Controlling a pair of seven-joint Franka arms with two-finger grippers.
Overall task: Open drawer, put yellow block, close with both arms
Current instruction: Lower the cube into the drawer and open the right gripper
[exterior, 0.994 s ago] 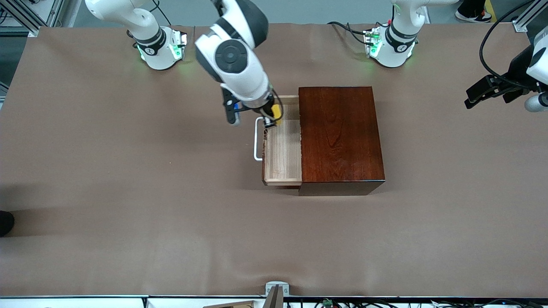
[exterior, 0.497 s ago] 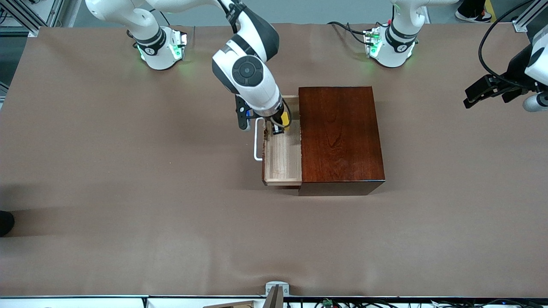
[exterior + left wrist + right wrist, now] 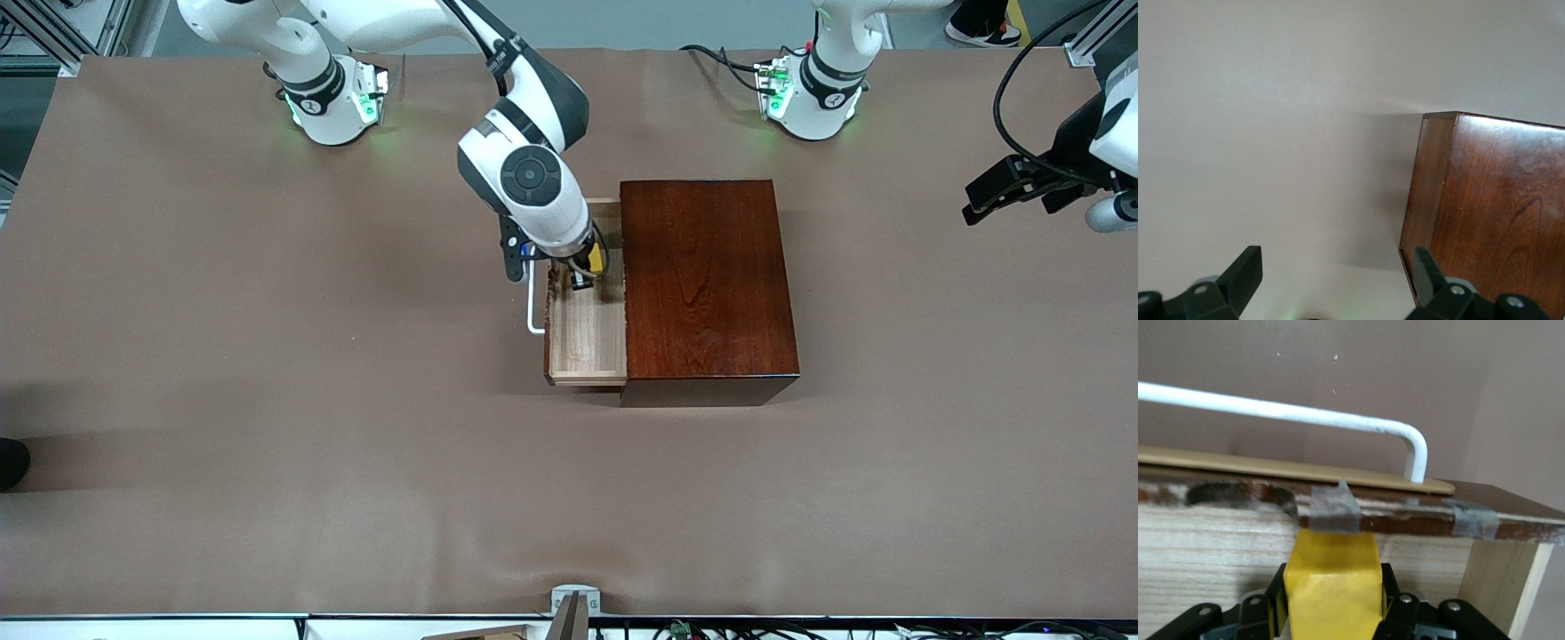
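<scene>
On the brown counter (image 3: pixel 267 356), the drawer (image 3: pixel 587 338) stands open; inside it, the right hand (image 3: pixel 587 269) clamps the yellow block (image 3: pixel 1333 577). The left hand (image 3: pixel 1331 287) waits, fingers apart, off the box's (image 3: pixel 707 284) left-arm end.

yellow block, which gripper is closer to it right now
Right. The right gripper is shut on the yellow block, low in the open drawer. The left gripper waits open above the table's left-arm end, apart from the box.

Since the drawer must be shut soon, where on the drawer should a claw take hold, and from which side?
Grip the white handle on the drawer front, on its straight middle span. It stands off the front, leaving room for fingers. Come from above, at the right arm's end; the right claw, holding the yellow block, is closest.
</scene>
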